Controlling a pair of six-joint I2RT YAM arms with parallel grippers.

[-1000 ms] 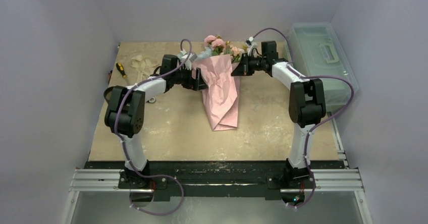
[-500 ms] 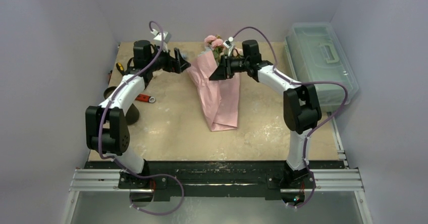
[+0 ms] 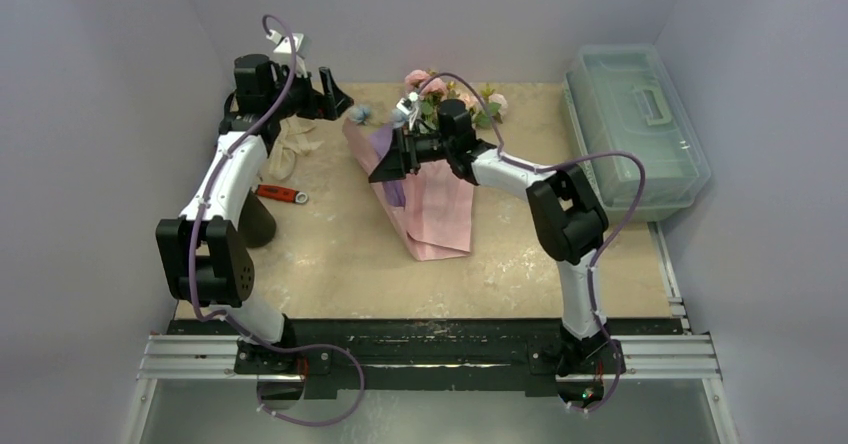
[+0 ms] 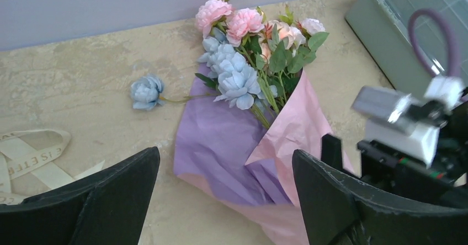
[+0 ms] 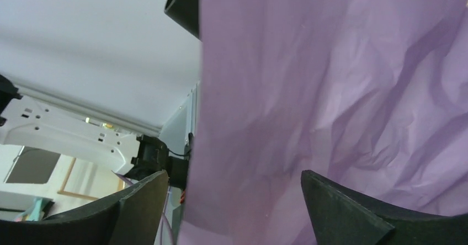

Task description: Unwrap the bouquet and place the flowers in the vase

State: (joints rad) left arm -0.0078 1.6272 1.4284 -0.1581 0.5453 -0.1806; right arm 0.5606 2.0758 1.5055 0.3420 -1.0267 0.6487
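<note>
Two sets of fingers, both spread, grasping nothing: left fingers (image 4: 110,195) over the far-left surface (image 3: 520,254); right fingers (image 5: 342,212) close against lilac paper. Bouquet (image 3: 435,209) lying centre, wrap part-open, flowers (image 4: 243,52) at its far end. Loose blue flower (image 4: 146,90) and cream ribbon (image 4: 33,156) to its left. Vase (image 3: 257,226) left, part-hidden by the left arm. Clear box (image 3: 640,114) right.

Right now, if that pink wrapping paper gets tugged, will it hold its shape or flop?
The paper probably flops: it is creased all over, one flap lying open lilac side up. It looks thin, so a tug may drag the whole bundle. The flowers in it could shift.
</note>
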